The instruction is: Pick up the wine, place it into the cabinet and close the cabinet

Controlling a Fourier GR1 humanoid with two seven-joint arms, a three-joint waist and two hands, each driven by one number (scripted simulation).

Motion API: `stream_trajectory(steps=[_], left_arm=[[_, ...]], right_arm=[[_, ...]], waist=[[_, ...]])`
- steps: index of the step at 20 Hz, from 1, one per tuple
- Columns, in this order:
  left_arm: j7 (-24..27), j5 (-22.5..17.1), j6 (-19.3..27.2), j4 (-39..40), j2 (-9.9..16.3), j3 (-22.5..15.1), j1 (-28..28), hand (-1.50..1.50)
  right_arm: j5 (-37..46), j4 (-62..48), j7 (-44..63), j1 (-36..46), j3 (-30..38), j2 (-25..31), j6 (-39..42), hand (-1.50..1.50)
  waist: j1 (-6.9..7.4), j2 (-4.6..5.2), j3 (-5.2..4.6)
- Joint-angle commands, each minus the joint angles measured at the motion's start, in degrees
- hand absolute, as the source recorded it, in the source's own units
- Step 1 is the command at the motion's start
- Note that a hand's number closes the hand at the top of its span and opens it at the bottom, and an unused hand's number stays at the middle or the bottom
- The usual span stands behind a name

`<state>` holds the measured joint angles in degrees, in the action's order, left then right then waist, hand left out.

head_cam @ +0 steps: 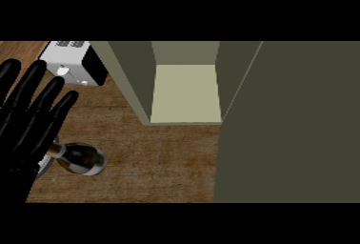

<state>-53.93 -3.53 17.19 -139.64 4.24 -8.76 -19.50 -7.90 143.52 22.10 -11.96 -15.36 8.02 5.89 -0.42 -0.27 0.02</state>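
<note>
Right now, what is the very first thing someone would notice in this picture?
The big black left hand at the left edge grabs the eye first, its fingers spread straight up. Just beside and partly under it, a dark wine bottle sits on the wooden counter. Next comes the open cabinet at top centre, with a pale empty-looking shelf inside and its large door filling the right side.

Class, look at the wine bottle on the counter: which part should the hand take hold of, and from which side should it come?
Probably the wide body of the wine bottle, approached from the left, where the open left hand already hovers. The bottle seems to stand upright, seen from above, so fingers can wrap round its sides.
</note>
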Motion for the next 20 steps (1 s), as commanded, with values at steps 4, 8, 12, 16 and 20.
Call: stream_trajectory(steps=[4, 8, 12, 16, 20], left_arm=[[-4.33, 2.58, 1.22, -2.96, 1.73, 1.50, -0.11, -1.50], [-5.89, -0.95, 0.02, -1.98, 3.90, 6.99, -2.55, -1.50], [-1.18, -3.40, -2.29, -0.36, 4.49, 10.47, 1.48, -1.50], [-1.88, -6.20, -4.69, -1.97, 7.25, 15.14, 4.76, -1.50], [0.47, -7.99, -6.28, -0.35, 7.98, 18.47, 5.44, -1.50]], right_arm=[[0.25, 13.71, 5.84, -4.54, -3.52, 0.11, -2.12, -1.50], [-3.24, 14.90, 8.98, -1.47, -0.27, 1.66, -2.46, -1.50], [1.08, 14.15, 10.02, -0.07, -4.01, 0.36, -4.59, -1.50], [0.79, 14.34, 7.79, -1.37, -3.62, 0.78, -3.68, -1.50], [-5.24, 13.06, 9.17, 1.93, 2.86, 2.78, -2.54, -1.50]], waist=[[-0.20, -0.06, -0.01], [-0.18, 0.04, -0.03], [-0.11, 0.12, -0.12], [-0.01, -0.01, -0.13], [0.25, 0.17, -0.10]])
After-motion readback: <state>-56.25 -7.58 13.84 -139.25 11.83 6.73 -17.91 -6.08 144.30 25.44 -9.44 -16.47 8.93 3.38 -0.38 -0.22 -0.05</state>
